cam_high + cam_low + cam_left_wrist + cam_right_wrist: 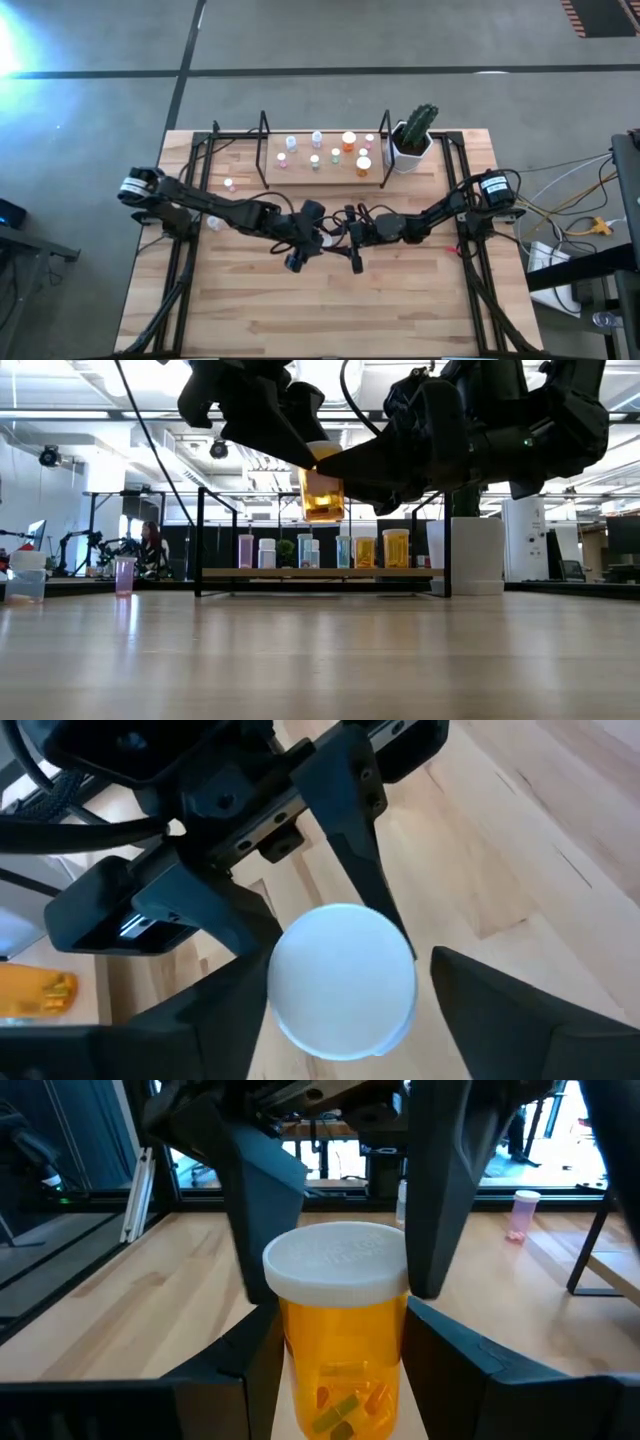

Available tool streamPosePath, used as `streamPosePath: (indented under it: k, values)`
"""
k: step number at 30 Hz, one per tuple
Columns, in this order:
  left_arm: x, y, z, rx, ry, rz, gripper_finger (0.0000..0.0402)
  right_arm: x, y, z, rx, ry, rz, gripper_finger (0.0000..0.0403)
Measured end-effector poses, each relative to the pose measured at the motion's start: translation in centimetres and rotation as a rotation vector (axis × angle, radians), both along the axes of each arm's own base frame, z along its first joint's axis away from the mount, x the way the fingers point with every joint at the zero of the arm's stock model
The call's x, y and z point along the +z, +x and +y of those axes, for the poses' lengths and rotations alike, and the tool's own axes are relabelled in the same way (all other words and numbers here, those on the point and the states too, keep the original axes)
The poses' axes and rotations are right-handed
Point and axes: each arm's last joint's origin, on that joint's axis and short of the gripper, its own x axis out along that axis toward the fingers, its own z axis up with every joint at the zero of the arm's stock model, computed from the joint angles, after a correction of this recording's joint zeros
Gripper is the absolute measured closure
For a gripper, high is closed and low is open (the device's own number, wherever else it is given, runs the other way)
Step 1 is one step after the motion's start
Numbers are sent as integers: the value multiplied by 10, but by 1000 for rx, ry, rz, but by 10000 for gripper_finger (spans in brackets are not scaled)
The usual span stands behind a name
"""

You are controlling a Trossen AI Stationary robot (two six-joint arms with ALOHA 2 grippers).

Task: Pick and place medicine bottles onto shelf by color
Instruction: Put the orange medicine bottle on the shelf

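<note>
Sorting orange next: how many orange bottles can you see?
3. One orange bottle and a second stand toward the shelf's right end; the held orange bottle hangs mid-air in the right gripper. Others may be hidden.

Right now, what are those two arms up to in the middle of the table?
Both arms meet over the middle of the table around one orange bottle, which hangs in the air. The right gripper clasps its body, and the left gripper sits at its white cap. Several bottles already stand on the shelf, and a pink bottle waits on the table.
</note>
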Motion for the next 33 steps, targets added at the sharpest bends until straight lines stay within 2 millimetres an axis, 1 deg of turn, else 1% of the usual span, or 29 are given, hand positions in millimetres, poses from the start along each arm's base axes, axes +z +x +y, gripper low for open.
streamPosePath:
  k: [3, 7, 19, 23, 30, 33]
  values:
    - [-1, 1, 1, -8, -2, 3, 164, 0, 0, 0, 3, 0, 0, 236]
    - [-3, 2, 4, -5, -7, 9, 180, 0, 0, 0, 4, -1, 3, 236]
    - [-3, 2, 5, -30, -32, 12, 185, 0, 0, 0, 8, -6, -1, 232]
    - [-3, 2, 5, -31, -33, 13, 185, -1, 0, 0, 9, -20, 2, 209]
    - [-4, 1, 4, -48, -54, 32, 186, -4, 0, 0, 7, -51, 32, 143]
    - [-5, 0, 3, -56, -61, 40, 186, -6, -1, 0, 6, -59, 57, 122]
